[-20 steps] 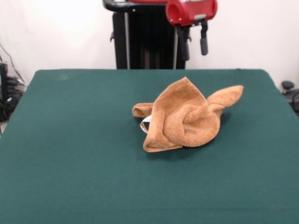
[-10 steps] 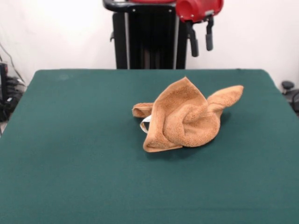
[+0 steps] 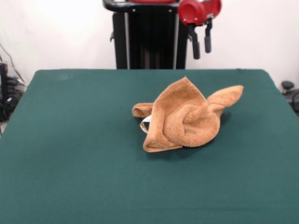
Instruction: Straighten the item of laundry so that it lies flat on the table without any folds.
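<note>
Hanging open-fingered, hand [image 3: 202, 49] above crumpled towel [image 3: 184, 119].

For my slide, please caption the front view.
Crumpled orange-tan terry towel on dark green felt table; open black tool raised behind.

We see the orange-tan towel [image 3: 184, 119] lying crumpled on the green table [image 3: 70, 154] (white tag at its left edge), well below the raised claw [image 3: 202, 49].
</note>
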`<action>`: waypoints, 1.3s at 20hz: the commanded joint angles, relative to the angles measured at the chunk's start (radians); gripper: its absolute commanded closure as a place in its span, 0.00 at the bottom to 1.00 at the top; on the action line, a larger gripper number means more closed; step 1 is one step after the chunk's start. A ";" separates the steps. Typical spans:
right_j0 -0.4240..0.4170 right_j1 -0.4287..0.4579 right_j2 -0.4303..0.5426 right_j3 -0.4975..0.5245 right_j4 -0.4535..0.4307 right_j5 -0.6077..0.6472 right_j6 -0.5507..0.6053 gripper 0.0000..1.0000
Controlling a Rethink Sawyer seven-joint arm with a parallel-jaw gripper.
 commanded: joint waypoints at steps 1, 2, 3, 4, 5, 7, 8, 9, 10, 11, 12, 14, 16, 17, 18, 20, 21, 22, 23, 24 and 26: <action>-0.021 0.054 0.101 -0.027 -0.052 0.097 -0.281 0.00; -0.022 0.050 0.102 -0.027 -0.057 0.088 -0.269 0.00; -0.026 0.048 0.107 -0.027 -0.060 0.089 -0.263 0.00; -0.031 0.045 0.111 -0.024 -0.064 0.078 -0.254 0.00; -0.035 0.042 0.115 -0.025 -0.067 0.072 -0.248 0.00; -0.038 0.034 0.117 -0.022 -0.075 0.061 -0.227 0.00; -0.041 0.030 0.120 -0.024 -0.078 0.054 -0.218 0.00; -0.040 0.028 0.118 -0.026 -0.082 0.047 -0.209 0.00; -0.037 0.021 0.114 -0.031 -0.091 0.027 -0.186 0.00; -0.033 0.018 0.112 -0.034 -0.096 0.018 -0.173 0.00; -0.026 0.006 0.107 -0.033 -0.106 -0.020 -0.134 0.00; -0.023 -0.007 0.102 -0.036 -0.113 -0.038 -0.109 0.00; -0.024 -0.010 0.101 -0.037 -0.116 -0.042 -0.102 0.00; -0.025 -0.011 0.103 -0.036 -0.115 -0.044 -0.098 0.00; -0.023 -0.014 0.102 -0.039 -0.115 -0.051 -0.090 0.00; -0.023 -0.013 0.100 -0.038 -0.119 -0.054 -0.086 0.00; -0.023 -0.013 0.100 -0.038 -0.119 -0.054 -0.085 0.00; -0.024 -0.015 0.097 -0.038 -0.117 -0.051 -0.085 0.00; -0.024 -0.019 0.096 -0.038 -0.118 -0.056 -0.078 0.00; -0.026 -0.022 0.097 -0.040 -0.114 -0.055 -0.079 0.00; -0.027 -0.031 0.096 -0.044 -0.113 -0.068 -0.067 0.00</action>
